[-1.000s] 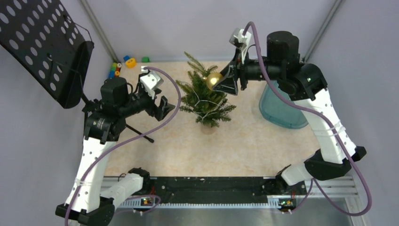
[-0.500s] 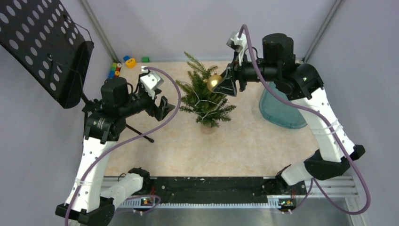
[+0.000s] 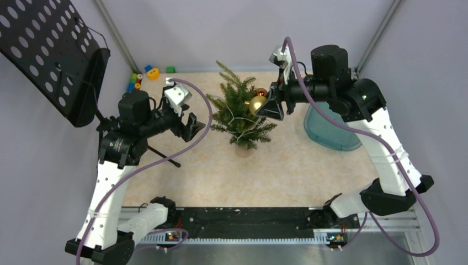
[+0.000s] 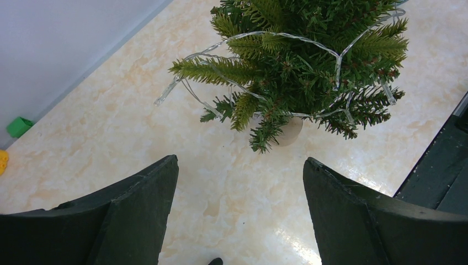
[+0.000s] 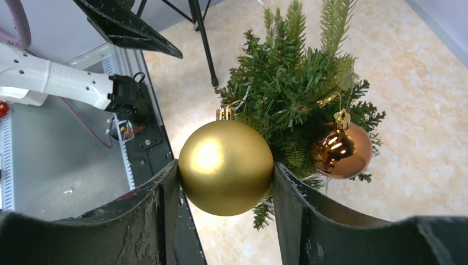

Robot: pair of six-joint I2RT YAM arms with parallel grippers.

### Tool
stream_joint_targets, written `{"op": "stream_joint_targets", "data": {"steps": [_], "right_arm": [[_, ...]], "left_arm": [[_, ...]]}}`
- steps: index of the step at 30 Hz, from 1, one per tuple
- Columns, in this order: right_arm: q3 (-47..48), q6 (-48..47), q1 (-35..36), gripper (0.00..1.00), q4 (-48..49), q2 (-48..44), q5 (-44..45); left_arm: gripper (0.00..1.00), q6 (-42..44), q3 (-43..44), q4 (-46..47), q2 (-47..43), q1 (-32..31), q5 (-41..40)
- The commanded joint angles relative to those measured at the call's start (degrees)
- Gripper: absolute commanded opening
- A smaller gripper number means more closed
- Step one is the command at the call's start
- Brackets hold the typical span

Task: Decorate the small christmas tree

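White perforated links (image 3: 105,193), black joints (image 3: 134,107), purple cables (image 3: 207,118); left end effector (image 4: 240,161) and right end effector (image 5: 225,165) show black wedge-shaped fingers (image 4: 132,221).

Beige marbled table (image 3: 287,165), small christmas tree (image 3: 238,113) mid-table, teal bin (image 3: 326,132) right, perhaps toy blocks (image 3: 153,73) far-left corner

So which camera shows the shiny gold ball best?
The right wrist view: the gold ball fills the middle, big and sharp, cap showing, clamped by the right gripper. The top external view shows it only as a small dot beside the small christmas tree. The left wrist view misses it entirely.
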Motion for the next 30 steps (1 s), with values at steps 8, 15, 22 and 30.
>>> {"op": "stream_joint_targets", "data": {"steps": [8, 15, 22, 30], "right_arm": [[-2.3, -0.2, 0.6, 0.0, -0.7, -3.3, 0.0], [-3.1, 0.5, 0.6, 0.0, -0.6, -3.8, 0.6], [-4.6, 1.1, 0.6, 0.0, -0.6, -4.3, 1.4], [-3.8, 1.4, 0.6, 0.0, -0.9, -3.6, 1.8]], "left_arm": [[0.88, 0.7, -0.1, 2.6, -1.1, 0.2, 1.5], [0.88, 0.9, -0.3, 2.4, -1.5, 0.2, 1.7], [0.88, 1.0, -0.3, 2.3, -1.5, 0.2, 1.9], [0.88, 1.0, -0.2, 2.4, -1.3, 0.2, 2.0]]}}
